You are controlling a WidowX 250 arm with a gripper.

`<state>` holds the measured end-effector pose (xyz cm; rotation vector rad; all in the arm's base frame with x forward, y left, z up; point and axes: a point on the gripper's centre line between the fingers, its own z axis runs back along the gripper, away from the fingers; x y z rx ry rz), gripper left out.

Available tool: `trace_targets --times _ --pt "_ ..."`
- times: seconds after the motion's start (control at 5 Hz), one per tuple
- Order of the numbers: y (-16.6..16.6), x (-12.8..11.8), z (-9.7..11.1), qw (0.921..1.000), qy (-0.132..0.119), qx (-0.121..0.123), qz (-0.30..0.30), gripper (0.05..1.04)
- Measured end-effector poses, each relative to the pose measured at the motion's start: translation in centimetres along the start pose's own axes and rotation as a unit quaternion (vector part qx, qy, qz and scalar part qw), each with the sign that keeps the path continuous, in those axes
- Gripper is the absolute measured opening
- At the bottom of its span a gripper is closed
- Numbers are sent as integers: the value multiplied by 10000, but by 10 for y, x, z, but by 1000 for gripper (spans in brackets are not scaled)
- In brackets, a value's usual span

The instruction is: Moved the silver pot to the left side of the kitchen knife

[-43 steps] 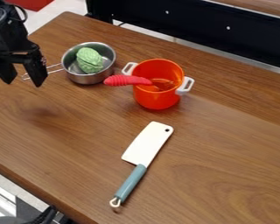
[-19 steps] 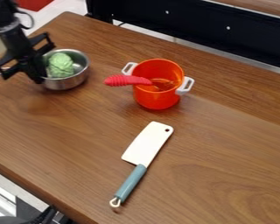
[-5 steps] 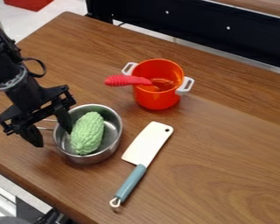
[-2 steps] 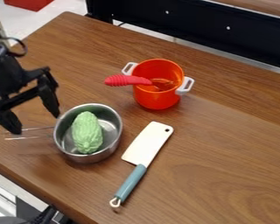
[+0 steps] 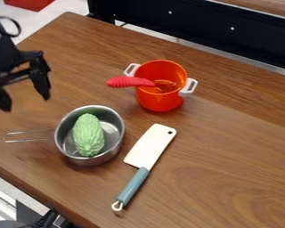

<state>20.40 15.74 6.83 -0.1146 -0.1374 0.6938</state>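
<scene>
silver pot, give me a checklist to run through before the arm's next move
1. Pot left of the kitchen knife: ok
2. Pot upright on the table: ok
3. Green vegetable inside the pot: ok
4. Gripper open and off the pot's wire handle: ok
5. Pot and blade apart: ok, though the gap is narrow
6. Pot's weight: cannot tell

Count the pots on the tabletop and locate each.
2. The silver pot, holding a green vegetable, stands just left of the knife. The orange pot stands farther up the picture, above the knife's blade.
</scene>
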Motion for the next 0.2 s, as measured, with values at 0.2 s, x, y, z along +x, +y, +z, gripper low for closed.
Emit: trace_targets --times 0.2 --pt "2 28 -6 9959 109 247 -863 999"
